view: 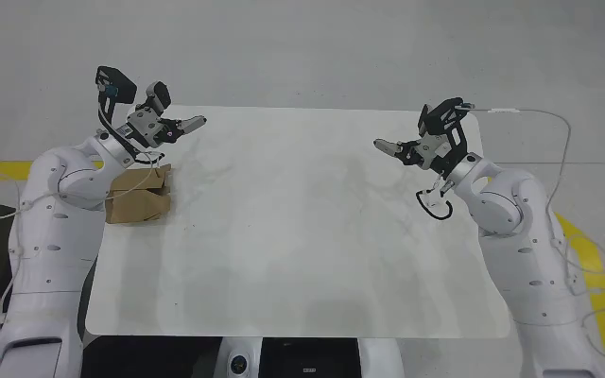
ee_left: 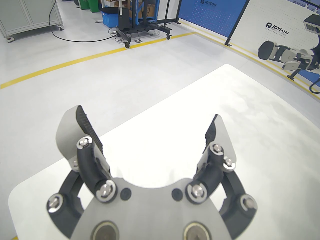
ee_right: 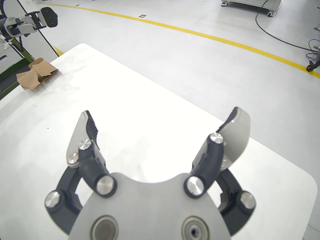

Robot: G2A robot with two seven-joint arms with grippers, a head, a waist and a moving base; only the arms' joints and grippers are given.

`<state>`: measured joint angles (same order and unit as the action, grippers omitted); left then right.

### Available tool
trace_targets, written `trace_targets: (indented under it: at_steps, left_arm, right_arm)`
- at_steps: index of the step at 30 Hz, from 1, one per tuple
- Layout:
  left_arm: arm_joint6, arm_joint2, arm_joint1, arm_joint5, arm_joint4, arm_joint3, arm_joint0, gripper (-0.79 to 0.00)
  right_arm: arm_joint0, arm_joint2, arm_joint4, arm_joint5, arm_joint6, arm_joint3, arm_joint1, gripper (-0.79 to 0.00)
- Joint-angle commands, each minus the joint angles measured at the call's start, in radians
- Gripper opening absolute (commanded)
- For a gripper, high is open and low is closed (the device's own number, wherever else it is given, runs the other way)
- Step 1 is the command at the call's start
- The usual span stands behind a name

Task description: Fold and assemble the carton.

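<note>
Two end effectors, both spread wide, nothing in either. Left end effector (view: 192, 123) hangs over the counter (view: 302, 246) at about 10 o'clock, right end effector (view: 384, 146) at about 2 o'clock, and I read both as raised off the surface. The carton (view: 139, 194) sits at 9 o'clock, right at the counter's edge and close against my left arm. Its flaps (ee_right: 41, 67) are splayed up and none is closed, so I'd call the task barely begun and the step in hand the first grab. Snag: the left end effector points toward 3 o'clock, while the carton lies back toward 7 o'clock of it. I'd draw that wrist back and tip it down over the carton instead of swinging in from the side. Pinch a side wall, not a loose flap, because a flap will probably just hinge and give no hold. The cardboard looks light, so I expect it to slide. I'd move it only inward, toward 3 o'clock, because any shove toward 9 could send it off the edge. Mid-counter, the right arm should reach it too: one end effector pins, the other folds.
</note>
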<state>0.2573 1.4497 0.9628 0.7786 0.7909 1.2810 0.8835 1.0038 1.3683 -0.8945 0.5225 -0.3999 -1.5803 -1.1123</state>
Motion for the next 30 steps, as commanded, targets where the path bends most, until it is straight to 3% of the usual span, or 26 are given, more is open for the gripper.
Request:
trace_targets:
  at_steps: [1, 25, 27, 30]
  left_arm:
    - [0.000, 0.000, 0.000, 0.000, 0.000, 0.000, 0.000, 0.000]
    - [0.003, -0.004, 0.002, -0.017, -0.026, 0.004, 0.011, 0.000]
    - [0.046, -0.001, 0.002, -0.045, -0.103, 0.001, 0.013, 0.000]
    - [0.204, 0.011, 0.001, -0.114, -0.316, -0.025, -0.004, 0.000]
  right_arm:
    - [0.000, 0.000, 0.000, 0.000, 0.000, 0.000, 0.000, -0.001]
    - [0.000, 0.000, 0.000, 0.000, 0.000, 0.000, 0.000, 0.000]
    - [0.000, 0.000, 0.000, 0.000, 0.000, 0.000, 0.000, 0.000]
    - [0.000, 0.000, 0.000, 0.000, 0.000, 0.000, 0.000, 0.000]
